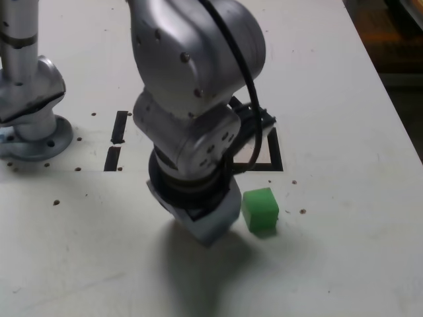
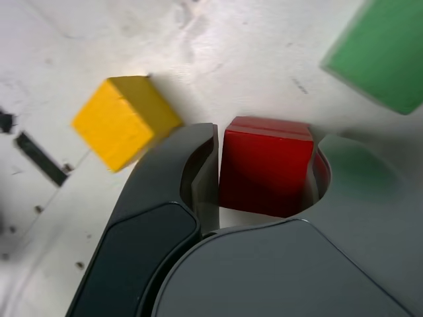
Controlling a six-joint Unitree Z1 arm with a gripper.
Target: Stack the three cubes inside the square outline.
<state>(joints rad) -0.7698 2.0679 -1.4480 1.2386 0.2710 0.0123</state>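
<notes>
- In the wrist view the gripper (image 2: 264, 165) is closed around the red cube (image 2: 266, 165), with one jaw against each of two opposite sides.
- The yellow cube (image 2: 124, 120) sits on the white table (image 2: 231, 53) just beside the dark jaw, apart from the red cube.
- The green cube (image 2: 380, 53) lies on the gripper's other side, near but not touching.
- In the exterior view the arm (image 1: 192, 112) hides the gripper's fingertips, the red cube and the yellow cube.
- There the green cube (image 1: 260, 209) rests just to the exterior view's right of the wrist.
- The square outline (image 1: 274, 155) lies behind it, partly covered by the arm; no cube shows on its visible part.
- Two short black strips (image 1: 116, 142) lie at the exterior view's left.
</notes>
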